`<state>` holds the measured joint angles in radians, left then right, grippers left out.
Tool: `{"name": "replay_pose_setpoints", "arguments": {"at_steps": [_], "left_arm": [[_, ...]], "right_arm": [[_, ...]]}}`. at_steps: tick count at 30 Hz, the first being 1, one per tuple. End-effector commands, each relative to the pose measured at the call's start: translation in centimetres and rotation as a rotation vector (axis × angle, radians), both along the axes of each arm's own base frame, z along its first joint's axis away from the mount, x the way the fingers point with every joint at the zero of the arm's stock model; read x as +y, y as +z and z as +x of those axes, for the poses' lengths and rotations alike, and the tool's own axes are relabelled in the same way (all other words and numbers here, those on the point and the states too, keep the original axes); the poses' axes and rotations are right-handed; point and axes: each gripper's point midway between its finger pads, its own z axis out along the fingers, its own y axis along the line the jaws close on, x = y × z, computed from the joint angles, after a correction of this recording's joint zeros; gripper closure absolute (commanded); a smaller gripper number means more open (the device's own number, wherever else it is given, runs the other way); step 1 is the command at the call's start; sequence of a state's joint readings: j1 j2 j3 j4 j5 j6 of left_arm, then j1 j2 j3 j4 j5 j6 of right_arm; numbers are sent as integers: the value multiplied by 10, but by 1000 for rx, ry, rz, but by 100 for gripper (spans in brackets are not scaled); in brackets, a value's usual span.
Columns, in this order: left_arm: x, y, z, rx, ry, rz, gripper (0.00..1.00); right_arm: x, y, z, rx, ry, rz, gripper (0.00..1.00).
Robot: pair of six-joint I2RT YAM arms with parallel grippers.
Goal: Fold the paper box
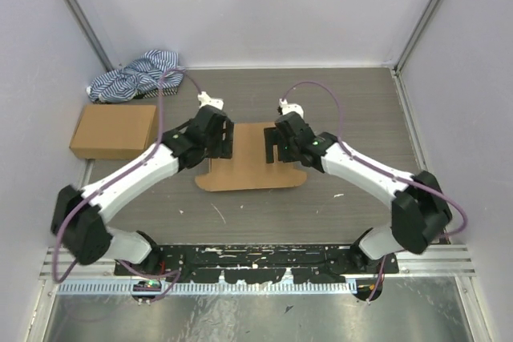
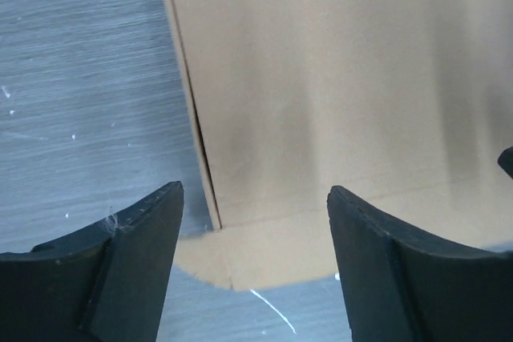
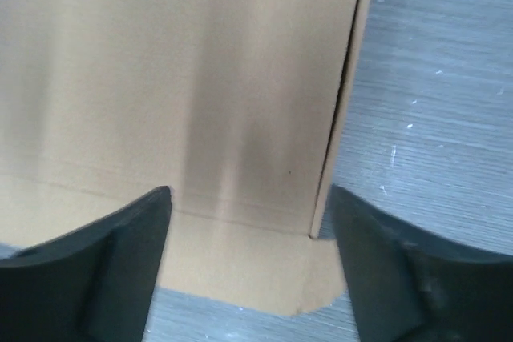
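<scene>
The box (image 1: pixel 250 164) lies flat on the worktop (image 1: pixel 361 102), between the two hands and partly beneath them. The left hand (image 2: pixel 255 191) hovers over the box's left edge, spread wide with nothing between its fingers. The right hand (image 3: pixel 250 194) mirrors it over the right edge, equally wide and empty. Under each hand the side edge shows as a doubled layer, and a rounded flap juts out on the wrist side.

The box looks like thin cardboard: light, stiff across its panels, and likely to bend easily at the creases. It would probably slide on the smooth worktop if pushed from one side only. The raised side edge under each hand seems the best hold.

From above, the hands cover both side edges. I cannot tell whether any finger touches the cardboard. The wrist views cut off the box's far end.
</scene>
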<state>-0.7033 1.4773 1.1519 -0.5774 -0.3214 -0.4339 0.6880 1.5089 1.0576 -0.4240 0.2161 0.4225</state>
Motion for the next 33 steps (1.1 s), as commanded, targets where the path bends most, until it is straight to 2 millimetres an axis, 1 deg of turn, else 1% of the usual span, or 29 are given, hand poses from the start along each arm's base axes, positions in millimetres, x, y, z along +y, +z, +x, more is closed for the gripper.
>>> {"name": "replay_pose_setpoints", "arguments": {"at_steps": [1,2,4,5,7,10,14,17,21,28,33], "left_arm": [[23,29,-25,-100,28,-93,14],[24,29,-32,-114,17,-132,8],[28,17,-47,-122,11,-194,1],[31,3,-55,-118,10,-213,2],[34,-9,-64,-136,4,-266,2],[34,-15,-70,-174,-3,-331,2],[38,-17,-70,-182,-5,-313,2],[39,-15,-69,-175,-10,-281,2],[35,-17,-65,-167,-25,-266,2],[29,-33,-60,-123,-55,-215,2],[26,-42,-59,-89,-73,-193,2]], "right_arm": [[-14,48,-10,-112,-25,65,1],[-17,46,-17,-103,-18,67,0],[-20,38,-30,-79,1,85,0],[-22,28,-40,-55,9,99,0],[-23,22,-48,-57,10,138,1],[-25,7,-57,-37,10,160,0],[-24,-4,-62,-17,16,167,0],[-19,-4,-62,-10,33,178,0],[-16,-5,-61,-6,54,173,2],[-15,-17,-60,25,59,143,2],[-14,-18,-61,28,64,145,3]]}}
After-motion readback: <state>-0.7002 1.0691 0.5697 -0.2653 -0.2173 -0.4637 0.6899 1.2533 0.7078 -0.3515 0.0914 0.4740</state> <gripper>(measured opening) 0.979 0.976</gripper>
